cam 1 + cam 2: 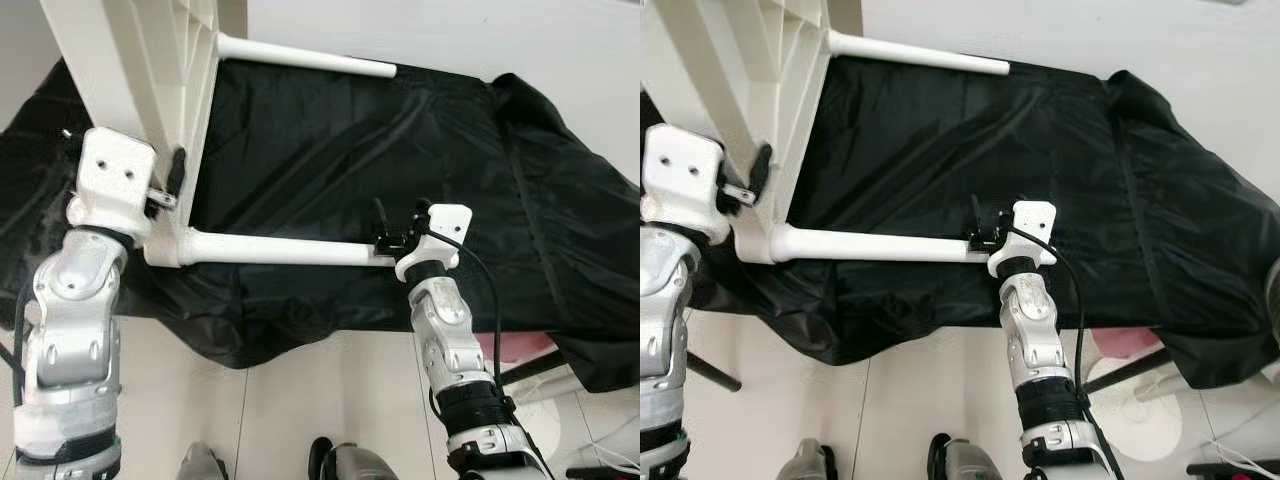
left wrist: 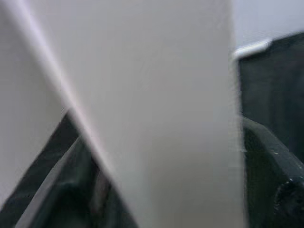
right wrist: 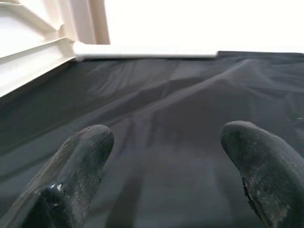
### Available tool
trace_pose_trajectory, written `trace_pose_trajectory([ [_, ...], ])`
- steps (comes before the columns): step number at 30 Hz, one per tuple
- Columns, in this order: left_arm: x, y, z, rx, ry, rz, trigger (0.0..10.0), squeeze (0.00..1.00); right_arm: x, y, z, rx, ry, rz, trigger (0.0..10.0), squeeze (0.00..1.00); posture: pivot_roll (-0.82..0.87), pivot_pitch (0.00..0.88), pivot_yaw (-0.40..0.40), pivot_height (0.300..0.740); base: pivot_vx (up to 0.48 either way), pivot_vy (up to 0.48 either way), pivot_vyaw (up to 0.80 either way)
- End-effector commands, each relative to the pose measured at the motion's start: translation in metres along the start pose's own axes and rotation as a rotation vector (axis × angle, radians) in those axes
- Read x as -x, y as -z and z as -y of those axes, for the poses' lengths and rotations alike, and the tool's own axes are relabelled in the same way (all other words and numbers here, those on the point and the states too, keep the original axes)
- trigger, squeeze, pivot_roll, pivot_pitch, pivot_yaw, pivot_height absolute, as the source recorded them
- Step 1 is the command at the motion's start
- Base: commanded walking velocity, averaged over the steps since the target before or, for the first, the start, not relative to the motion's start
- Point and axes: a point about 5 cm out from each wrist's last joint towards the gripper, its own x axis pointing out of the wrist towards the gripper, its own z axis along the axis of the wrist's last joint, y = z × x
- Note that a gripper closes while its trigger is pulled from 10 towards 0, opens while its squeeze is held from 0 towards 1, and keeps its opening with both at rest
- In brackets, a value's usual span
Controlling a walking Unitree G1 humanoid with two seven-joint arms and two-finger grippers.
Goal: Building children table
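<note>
Between the left gripper's [image 1: 172, 178] open fingers, the white tabletop's [image 1: 150, 60] edge; right gripper [image 3: 164, 156] fingers spread, empty, beside near leg [image 1: 285, 251].

1. A black cloth [image 1: 380, 150], creased and glossy, covers the whole surface and hangs over its near edge.
2. A pale tiled floor [image 1: 300, 400] lies below that near edge.
3. A white wall [image 1: 480, 30] runs behind the far edge.
4. A pink object [image 1: 1120, 345] peeks from under the cloth's right near corner, above a white round base [image 1: 1140, 410].
</note>
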Motion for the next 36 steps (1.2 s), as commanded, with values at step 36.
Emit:
trace_pose_trajectory([
  [36, 0.078, -0.007, 0.060, 0.340, 0.795, -0.207, 10.0, 0.00, 0.005, 0.011, -0.011, -0.019, -0.075, -0.038, 10.0, 0.00, 0.14, 0.174, -0.109, 0.740, 0.000, 0.000, 0.00],
])
